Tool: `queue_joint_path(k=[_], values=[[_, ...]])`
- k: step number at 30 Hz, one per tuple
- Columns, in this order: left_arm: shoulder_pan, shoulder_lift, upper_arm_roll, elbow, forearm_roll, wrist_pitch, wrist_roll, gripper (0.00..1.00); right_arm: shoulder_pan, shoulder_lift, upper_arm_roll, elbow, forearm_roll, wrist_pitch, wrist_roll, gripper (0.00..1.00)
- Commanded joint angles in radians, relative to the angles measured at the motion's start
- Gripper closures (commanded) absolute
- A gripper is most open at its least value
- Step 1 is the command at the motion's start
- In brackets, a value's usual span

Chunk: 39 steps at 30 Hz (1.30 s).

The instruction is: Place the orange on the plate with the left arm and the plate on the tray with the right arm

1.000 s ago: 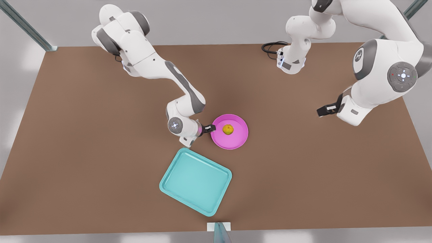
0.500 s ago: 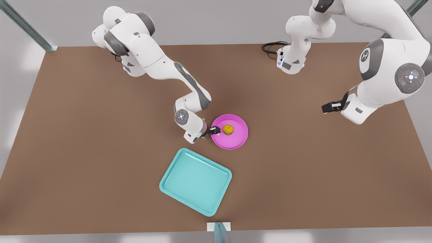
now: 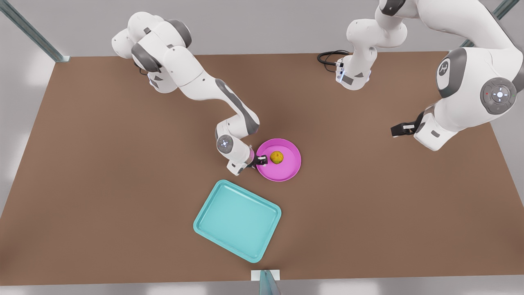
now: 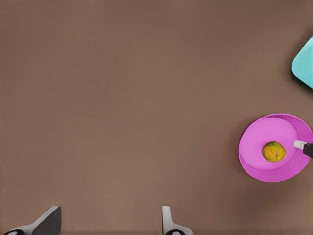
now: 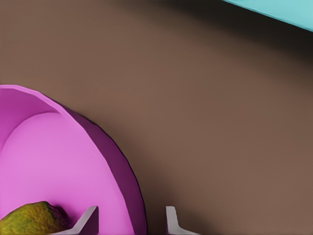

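While the mottled orange (image 3: 276,157) sits in the round plate (image 3: 286,172), the right pincer (image 3: 262,160) straddles its rim, fingers apart.

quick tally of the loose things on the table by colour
pink: 1, the plate
yellow-orange: 1, the orange, on the plate
turquoise: 1, the tray
total: 3

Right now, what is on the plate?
The orange sits on the plate, and the right gripper straddles its rim. The table beneath the plate is covered.
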Motion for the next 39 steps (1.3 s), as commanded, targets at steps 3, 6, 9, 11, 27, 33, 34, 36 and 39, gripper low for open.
queue_joint_path(k=[3, 6, 9, 11, 27, 33, 34, 36, 39], values=[[0.002, -0.003, 0.001, 0.0, 0.0, -0.01, 0.034, 0.0, 0.005, 0.002, 0.0, 0.006, 0.0, -0.015, -0.001, 0.44], [0.002, -0.003, 0.001, 0.0, 0.0, -0.01, 0.034, 0.0, 0.004, 0.002, 0.0, 0.006, 0.0, -0.022, -0.001, 0.61], [0.002, -0.003, 0.001, 0.0, 0.0, -0.01, 0.034, 0.0, 0.004, 0.002, 0.0, 0.007, 0.0, -0.028, -0.001, 0.72], [0.002, -0.003, 0.001, 0.0, 0.0, -0.01, 0.034, 0.0, 0.004, 0.002, 0.0, 0.007, -0.001, -0.028, -0.003, 0.78], [0.002, -0.003, 0.001, 0.002, 0.0, -0.012, 0.034, 0.0, -0.147, -0.02, -0.011, 0.207, -0.003, -0.18, -0.004, 0.79], [0.002, -0.006, 0.001, 0.002, 0.002, -0.018, 0.034, 0.0, -0.309, -0.006, -0.011, 0.274, -0.004, -0.273, -0.004, 0.79], [0.002, -0.006, 0.001, 0.002, 0.003, -0.019, 0.032, 0.0, -0.337, -0.001, -0.011, 0.274, -0.004, -0.284, -0.004, 0.79], [0.0, -0.006, 0.001, 0.002, 0.003, -0.019, 0.034, 0.0, -0.366, 0.008, -0.012, 0.271, -0.003, -0.302, -0.003, 0.79], [0.002, -0.006, 0.001, 0.002, 0.003, -0.019, 0.032, 0.0, -0.38, 0.032, -0.027, 0.274, -0.003, -0.296, -0.006, 0.79]])
